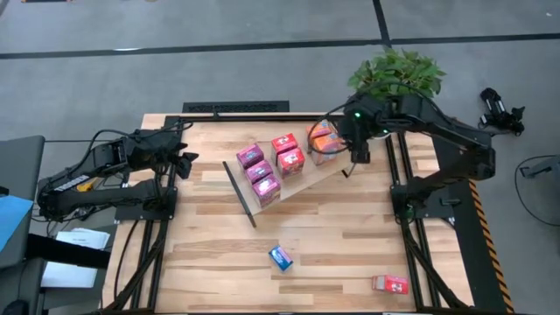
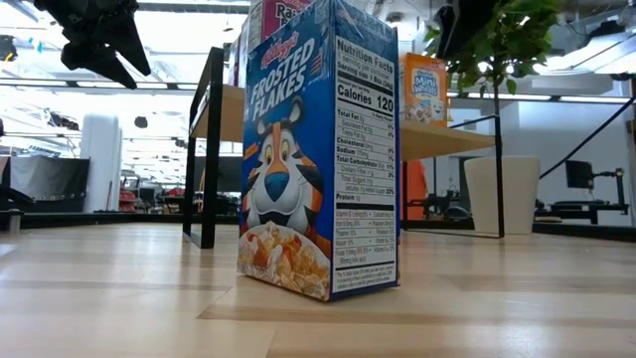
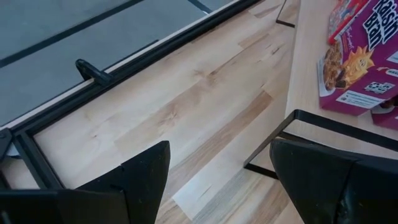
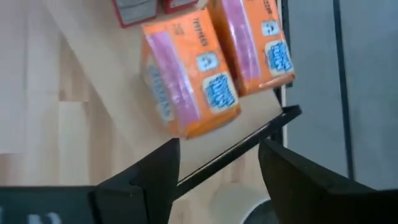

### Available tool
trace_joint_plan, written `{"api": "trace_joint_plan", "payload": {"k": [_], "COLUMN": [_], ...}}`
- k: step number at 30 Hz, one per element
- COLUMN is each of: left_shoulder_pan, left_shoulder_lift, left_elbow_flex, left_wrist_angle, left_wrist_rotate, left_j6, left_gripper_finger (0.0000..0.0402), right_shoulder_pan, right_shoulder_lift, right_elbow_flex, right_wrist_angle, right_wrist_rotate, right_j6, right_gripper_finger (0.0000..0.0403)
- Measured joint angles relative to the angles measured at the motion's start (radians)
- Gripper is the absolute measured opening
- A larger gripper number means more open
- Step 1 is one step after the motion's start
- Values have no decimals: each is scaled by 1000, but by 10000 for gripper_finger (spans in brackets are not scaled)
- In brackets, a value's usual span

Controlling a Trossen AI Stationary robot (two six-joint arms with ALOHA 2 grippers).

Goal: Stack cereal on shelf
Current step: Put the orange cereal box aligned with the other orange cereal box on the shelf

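A placing step is judged just finished: the right gripper (image 1: 357, 157) hangs over the shelf (image 1: 302, 182) at its 2 o'clock end, fingers parted and empty above two orange boxes (image 4: 214, 65). Seven boxes are seen on the tilted light-wood board, pink and red besides the orange. Next, the blue box (image 1: 280, 256) at 6 o'clock or the red box (image 1: 391, 283) at 5 o'clock must be fetched from the bench (image 1: 350, 236). The left gripper (image 1: 185, 163) waits at 9 o'clock, fingers wide, empty.

blue tiger-print box (image 2: 318, 159), orange boxes (image 4: 193, 87) w/ pink stripes, magenta boxes (image 1: 262, 175)
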Motion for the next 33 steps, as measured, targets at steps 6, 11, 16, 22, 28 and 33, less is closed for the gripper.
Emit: {"api": "trace_joint_plan", "payload": {"k": [6, 11, 16, 22, 28, 33], "left_shoulder_pan": [0, 0, 0, 0, 0, 0], "left_shoulder_lift": [0, 0, 0, 0, 0, 0], "left_elbow_flex": [0, 0, 0, 0, 0, 0], "left_wrist_angle": [0, 0, 4, 4, 4, 4], "left_wrist_rotate": [-2, -16, -16, -16, -16, -16], "left_j6": [-1, -2, -2, -20, -22, -22], "left_gripper_finger": [268, 268, 268, 268, 268, 268], "right_shoulder_pan": [66, 109, 114, 102, 82, 64], "right_shoulder_lift": [-61, -77, -76, -75, -75, -75], "right_elbow_flex": [-24, -115, -196, -243, -244, -244], "right_wrist_angle": [-36, -1, 63, 168, 209, 233], "right_wrist_rotate": [-1, -2, -5, -4, 0, -1], "right_j6": [131, 143, 112, 100, 80, 70], "right_gripper_finger": [166, 63, 10, 52, 51, 37]}}
